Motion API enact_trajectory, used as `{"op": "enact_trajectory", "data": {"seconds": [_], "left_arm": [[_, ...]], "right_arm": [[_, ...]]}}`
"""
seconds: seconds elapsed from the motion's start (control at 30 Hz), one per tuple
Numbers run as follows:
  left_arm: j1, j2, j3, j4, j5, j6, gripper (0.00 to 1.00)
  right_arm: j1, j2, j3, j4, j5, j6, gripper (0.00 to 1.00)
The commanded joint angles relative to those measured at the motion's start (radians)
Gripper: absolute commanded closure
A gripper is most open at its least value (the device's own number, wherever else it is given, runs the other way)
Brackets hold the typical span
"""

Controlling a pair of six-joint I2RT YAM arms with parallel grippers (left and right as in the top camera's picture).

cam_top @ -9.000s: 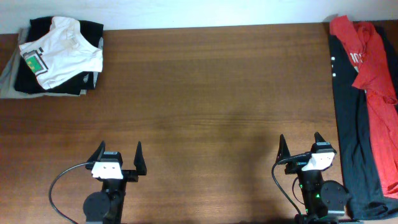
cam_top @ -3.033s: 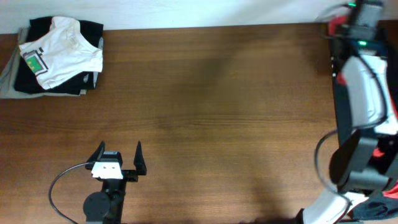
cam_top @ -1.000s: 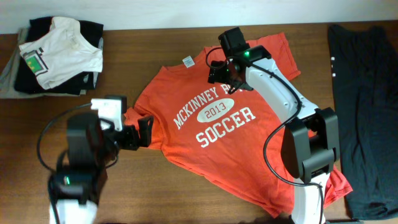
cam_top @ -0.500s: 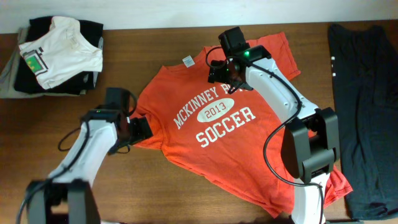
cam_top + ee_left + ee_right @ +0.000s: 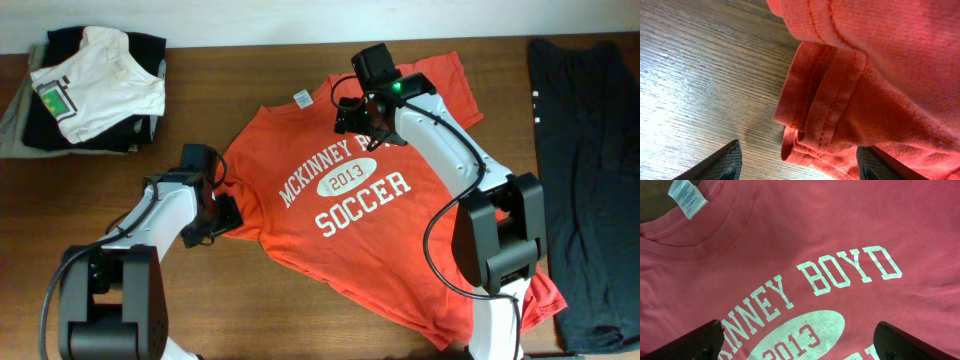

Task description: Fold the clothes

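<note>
The red-orange T-shirt lies spread on the table, print side up, reading "MCKINNEY BOYD 2013 SOCCER". My left gripper is at the shirt's left sleeve. In the left wrist view it is open, with the bunched sleeve hem between its fingers. My right gripper hovers over the upper chest below the collar. In the right wrist view it is open and empty above the white print, with the neck label at top left.
A stack of folded clothes topped by a white shirt with a green patch sits at the back left corner. A long black garment lies along the right edge. Bare wood lies in front of the shirt.
The shirt has been brought from the right-hand pile to the middle. In the last second my left arm has come down to the left sleeve. The right arm has stayed still.
</note>
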Motion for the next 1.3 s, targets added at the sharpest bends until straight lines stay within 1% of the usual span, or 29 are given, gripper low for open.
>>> {"op": "enact_trajectory", "data": {"seconds": [0.0, 0.07, 0.17, 0.2, 0.23, 0.33, 0.43, 0.47, 0.5, 0.53, 0.57, 0.6, 0.67, 0.73, 0.8, 0.83, 0.9, 0.97, 1.03, 1.07, 1.13, 1.2, 1.27], "left_arm": [[-0.003, 0.013, 0.006, 0.006, -0.003, 0.025, 0.38], [-0.003, 0.013, 0.006, 0.000, -0.003, 0.025, 0.43], [-0.003, 0.013, -0.002, -0.006, -0.003, 0.032, 0.44], [-0.003, 0.013, -0.005, -0.006, -0.002, 0.032, 0.48], [-0.003, 0.013, -0.008, -0.006, 0.005, 0.032, 0.50], [-0.003, 0.017, -0.048, 0.014, 0.023, 0.032, 0.50], [-0.003, 0.047, -0.049, 0.037, 0.023, 0.032, 0.51], [-0.003, 0.061, -0.049, 0.041, 0.023, 0.040, 0.61], [-0.003, 0.068, -0.049, 0.047, 0.023, 0.047, 0.68], [-0.003, 0.068, -0.049, 0.048, 0.020, 0.047, 0.78], [-0.003, 0.068, -0.046, 0.047, 0.015, 0.047, 0.93], [-0.003, 0.068, -0.038, 0.043, 0.015, 0.047, 0.99], [-0.003, 0.068, -0.011, 0.035, 0.015, 0.046, 0.99], [0.037, 0.068, 0.082, -0.012, 0.012, 0.042, 0.99], [0.129, 0.068, 0.154, -0.068, 0.011, 0.042, 0.99], [0.201, 0.068, 0.171, -0.095, -0.002, 0.039, 0.99], [0.302, 0.068, 0.171, -0.135, -0.006, 0.039, 0.99], [0.359, 0.068, 0.171, -0.142, -0.005, 0.039, 0.99], [0.399, 0.068, 0.171, -0.146, -0.063, 0.021, 0.99], [0.417, 0.068, 0.171, -0.148, -0.072, 0.008, 0.99], [0.443, 0.068, 0.171, -0.149, -0.064, 0.009, 0.99], [0.441, 0.068, 0.171, -0.149, -0.029, 0.009, 0.99], [0.440, 0.068, 0.171, -0.146, -0.021, 0.009, 0.99]], "right_arm": [[-0.006, -0.004, 0.002, 0.000, 0.020, 0.008, 0.01], [-0.006, -0.004, 0.002, 0.000, 0.020, 0.008, 0.01], [-0.006, -0.004, 0.002, -0.001, 0.020, 0.008, 0.01], [-0.006, -0.004, 0.002, -0.001, 0.020, 0.008, 0.01], [-0.006, -0.004, 0.002, 0.000, 0.020, 0.008, 0.01], [-0.006, -0.004, 0.002, 0.000, 0.020, 0.008, 0.01], [-0.006, -0.004, 0.002, 0.000, 0.020, 0.008, 0.01], [-0.006, -0.004, 0.002, 0.000, 0.020, 0.008, 0.01], [-0.006, -0.004, 0.002, 0.000, 0.020, 0.008, 0.01], [-0.006, -0.004, 0.002, 0.000, 0.020, 0.008, 0.01], [-0.006, -0.004, 0.002, 0.000, 0.020, 0.008, 0.01], [-0.006, -0.004, 0.002, 0.000, 0.020, 0.008, 0.01], [-0.006, -0.004, 0.002, 0.000, 0.020, 0.008, 0.01], [-0.006, -0.004, 0.002, 0.000, 0.020, 0.008, 0.01], [-0.006, -0.004, 0.002, -0.003, 0.031, 0.008, 0.01], [-0.006, -0.004, 0.002, -0.011, 0.058, 0.008, 0.01], [-0.006, -0.003, 0.002, -0.021, 0.111, 0.008, 0.01], [-0.007, -0.002, 0.002, 0.013, 0.125, 0.008, 0.01], [-0.008, -0.001, 0.002, 0.081, 0.126, -0.085, 0.01], [-0.014, -0.001, 0.002, 0.095, 0.127, -0.095, 0.01], [-0.051, 0.001, 0.002, 0.104, 0.142, -0.092, 0.02], [-0.110, 0.026, 0.002, 0.100, 0.186, -0.009, 0.01], [-0.183, 0.080, 0.002, 0.117, 0.033, 0.012, 0.01]]}}
